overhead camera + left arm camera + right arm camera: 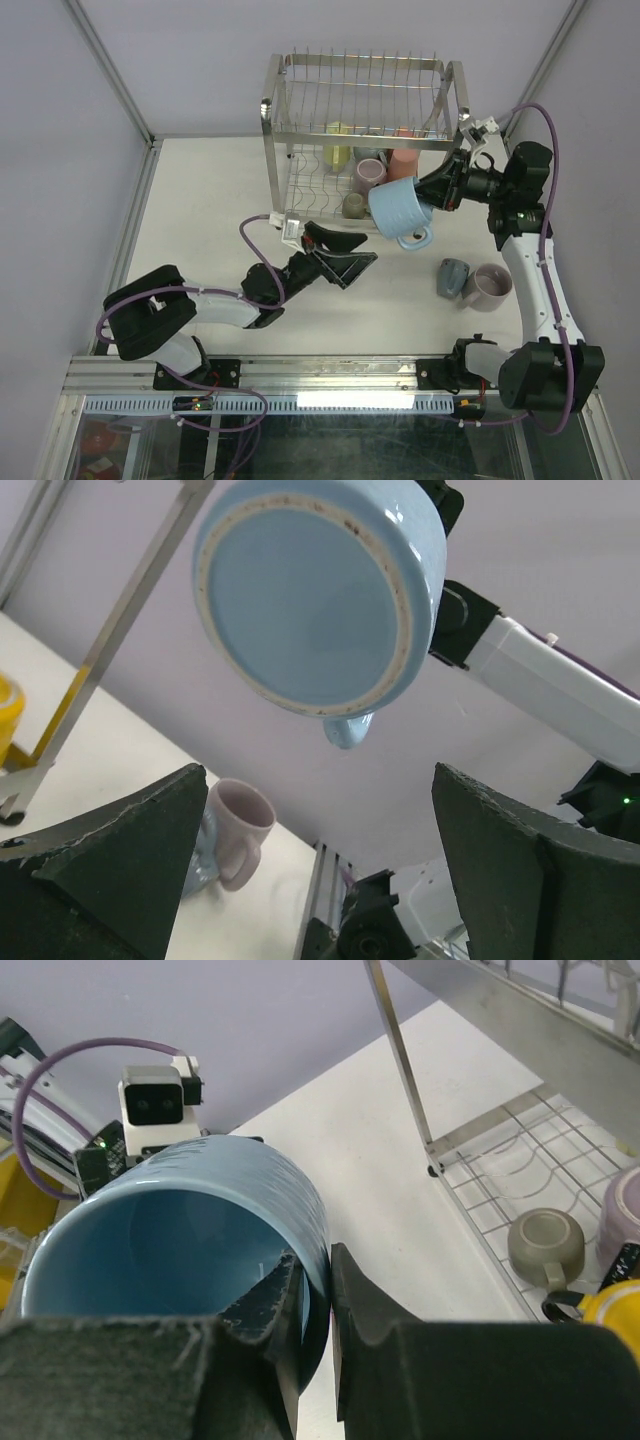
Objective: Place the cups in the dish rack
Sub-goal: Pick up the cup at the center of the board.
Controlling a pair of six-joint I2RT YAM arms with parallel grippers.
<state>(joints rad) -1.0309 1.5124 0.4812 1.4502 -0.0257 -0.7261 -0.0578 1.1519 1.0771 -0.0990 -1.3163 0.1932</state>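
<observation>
The light blue cup is held off the counter on its side. Its wall is pinched at the rim by the right fingers: one is set inside the mouth, the other outside on the glaze, and both are clamped on the wall. The handle hangs on the underside, away from those fingers. The bare foot ring is turned toward the left fingers, which are spread wide apart and empty, close to the base but not touching it.

The dish rack stands just beyond the right fingertips, and a small grey-beige cup lies on its lower wires, ahead of them and to one side. A grey-blue cup lies on its side and a pale mauve cup stands on the counter behind the right fingers, toward that arm's base.

The cup is judged to be stiff, fairly heavy ceramic with a slick glaze. Held by a rim pinch on one side, most of its weight hangs away from the fingers, so it may pivot or slide if it is jolted. A knock against the steel wires could chip it, so it should be set down gently. The firmest hold is judged to be across the wall at the rim, as now, or around the body between widely parted fingers. The handle looks too small to be taken surely.
</observation>
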